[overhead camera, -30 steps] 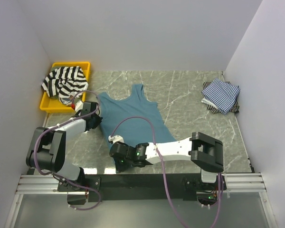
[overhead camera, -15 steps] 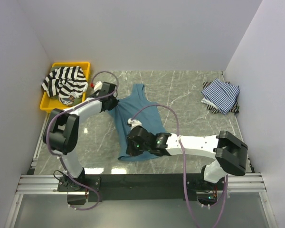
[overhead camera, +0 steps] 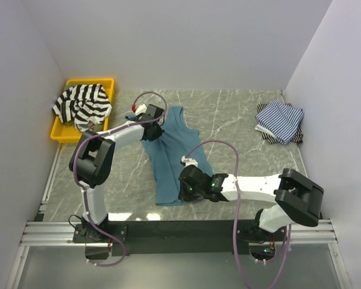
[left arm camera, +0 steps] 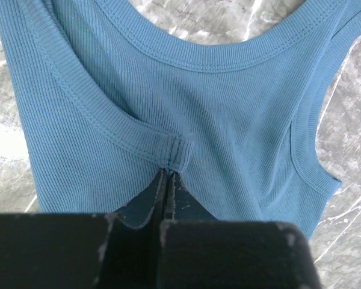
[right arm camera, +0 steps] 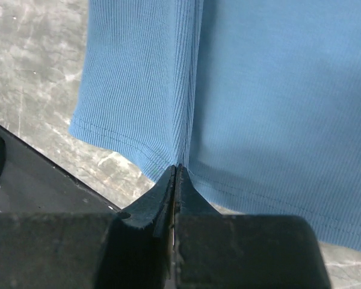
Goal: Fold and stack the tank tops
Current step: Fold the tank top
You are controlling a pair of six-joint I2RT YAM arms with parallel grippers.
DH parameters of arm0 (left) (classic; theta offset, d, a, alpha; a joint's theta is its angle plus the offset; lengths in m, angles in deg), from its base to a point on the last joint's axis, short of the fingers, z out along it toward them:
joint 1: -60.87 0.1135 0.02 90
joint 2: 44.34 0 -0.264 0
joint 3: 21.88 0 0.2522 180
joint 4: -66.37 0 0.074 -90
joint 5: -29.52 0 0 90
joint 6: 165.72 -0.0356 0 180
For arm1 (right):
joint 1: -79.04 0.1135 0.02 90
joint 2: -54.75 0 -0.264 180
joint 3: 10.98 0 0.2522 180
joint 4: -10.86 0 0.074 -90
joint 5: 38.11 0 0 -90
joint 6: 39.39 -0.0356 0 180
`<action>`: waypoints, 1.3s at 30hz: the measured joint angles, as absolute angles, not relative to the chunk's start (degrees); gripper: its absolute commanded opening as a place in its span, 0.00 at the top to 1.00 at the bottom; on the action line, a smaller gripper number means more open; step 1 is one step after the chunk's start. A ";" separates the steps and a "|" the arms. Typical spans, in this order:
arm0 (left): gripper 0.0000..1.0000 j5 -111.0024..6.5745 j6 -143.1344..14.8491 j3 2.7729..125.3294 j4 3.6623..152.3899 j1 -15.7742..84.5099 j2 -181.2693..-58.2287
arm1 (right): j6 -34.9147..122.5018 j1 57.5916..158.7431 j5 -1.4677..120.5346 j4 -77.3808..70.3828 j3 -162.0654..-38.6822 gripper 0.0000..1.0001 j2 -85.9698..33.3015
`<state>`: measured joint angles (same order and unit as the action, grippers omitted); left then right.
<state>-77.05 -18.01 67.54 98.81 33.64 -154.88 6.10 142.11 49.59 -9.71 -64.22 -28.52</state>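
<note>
The teal-blue tank top (overhead camera: pixel 168 159) lies lengthwise on the marble table, its left side folded over so that it forms a narrow strip. My left gripper (overhead camera: pixel 151 133) is shut on the armhole seam near the top; in the left wrist view the closed tips (left arm camera: pixel 169 171) pinch the stitched seam of the teal cloth (left arm camera: pixel 228 108). At the bottom hem, my right gripper (overhead camera: pixel 183 194) is shut on a fold of the hem; the right wrist view has the tips (right arm camera: pixel 176 168) nipping the ribbed teal cloth (right arm camera: pixel 277 90).
A yellow tray (overhead camera: pixel 106 83) at the back left holds a black-and-white striped tank top (overhead camera: pixel 81 103). Thin blue-and-white striped tops (overhead camera: pixel 280 120) lie piled at the back right by the wall. The black base rail (overhead camera: pixel 168 229) runs along the near edge.
Both grippers have swept to the right with the teal top's left edge, folding that side over the middle; the top now looks narrower.
</note>
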 measured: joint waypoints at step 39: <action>0.57 -75.48 -20.89 69.38 99.81 45.56 -142.67 | 7.28 155.83 31.51 -25.27 -89.73 0.59 -41.85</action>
<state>-75.48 -20.89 69.38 99.81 45.56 -142.67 7.28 155.83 31.51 -25.27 -89.73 -41.85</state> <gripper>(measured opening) 0.450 0.413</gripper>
